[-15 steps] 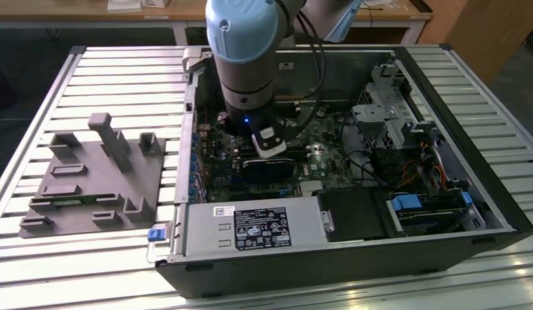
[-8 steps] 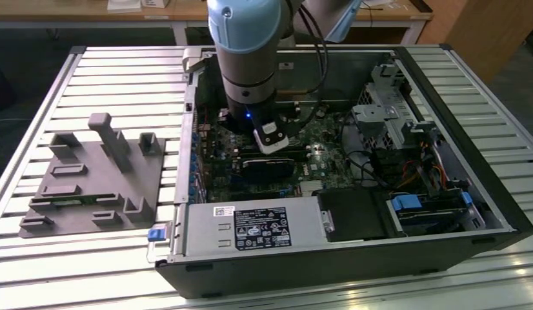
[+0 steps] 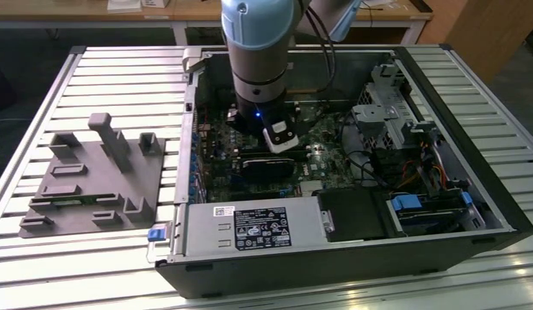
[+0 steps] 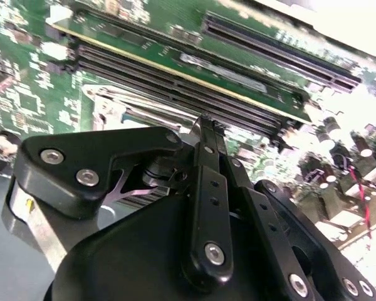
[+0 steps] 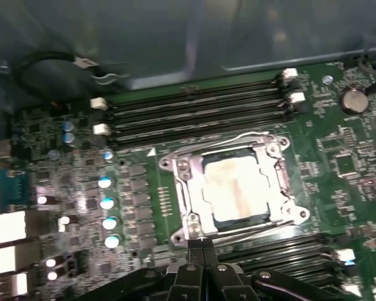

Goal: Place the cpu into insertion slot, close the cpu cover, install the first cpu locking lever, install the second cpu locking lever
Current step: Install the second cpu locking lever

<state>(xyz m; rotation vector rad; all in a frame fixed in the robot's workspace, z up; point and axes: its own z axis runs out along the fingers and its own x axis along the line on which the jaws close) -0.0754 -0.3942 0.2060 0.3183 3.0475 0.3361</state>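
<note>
**Chip seated and cover down; pincer at the socket's edge**

Closest to the lens in the first wrist view, the pincer (image 5: 202, 254) has its two black fingers pressed together, nothing between them, tips just at the near edge of the socket (image 5: 175, 164). Beyond them the chip (image 5: 235, 188) lies flat in that socket, and the cover (image 5: 191, 188) frames it, already down. Thin wire levers (image 5: 254, 135) run along the frame's sides; whether either is latched I cannot tell. My reading: the lever step is in hand, calling for a careful sideways push under a hook. Farther off lie the long memory slots (image 5: 194, 106).
</note>
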